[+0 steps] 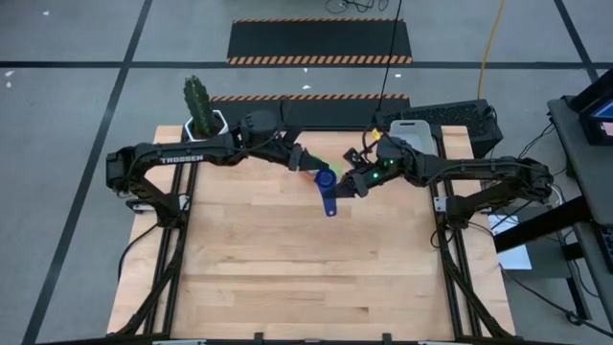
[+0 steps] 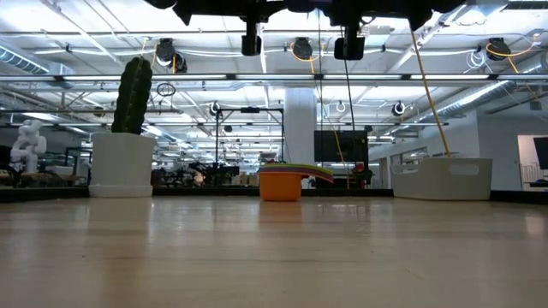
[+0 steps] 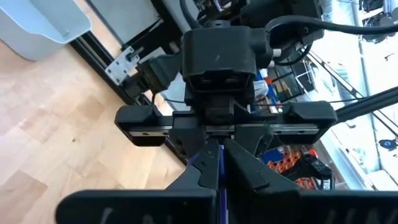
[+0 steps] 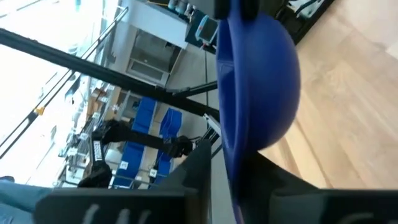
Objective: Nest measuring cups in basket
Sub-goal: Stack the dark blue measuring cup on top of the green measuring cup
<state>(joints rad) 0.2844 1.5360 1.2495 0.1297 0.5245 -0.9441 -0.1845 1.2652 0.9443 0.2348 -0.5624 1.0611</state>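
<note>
A dark blue measuring cup [image 1: 329, 192] hangs in the air over the table's far middle, between my two grippers. My left gripper [image 1: 308, 165] comes from the left and is shut on it. My right gripper [image 1: 352, 179] faces it from the right and stands slightly open. Its fingers [image 4: 199, 168] sit either side of the cup's handle, with the round bowl [image 4: 264, 87] bulging to one side. A stack of nested cups [image 2: 281, 184], orange bowl outermost with coloured handles fanned on top, rests on the table below. The basket [image 1: 414, 134] stands at the far right. My left gripper pinches a thin blue edge of the cup [image 3: 214, 173] between its two fingers, on the bowl's side toward the table's left. The fingers lie about level, coming from the left. The cup hangs clear of the table, with its handle [image 1: 330, 207] toward the near edge.
A white pot with a cactus [image 1: 203, 120] stands at the far left corner. The near half of the wooden table [image 1: 316, 278] is bare. Black frame rails run along both sides of the table.
</note>
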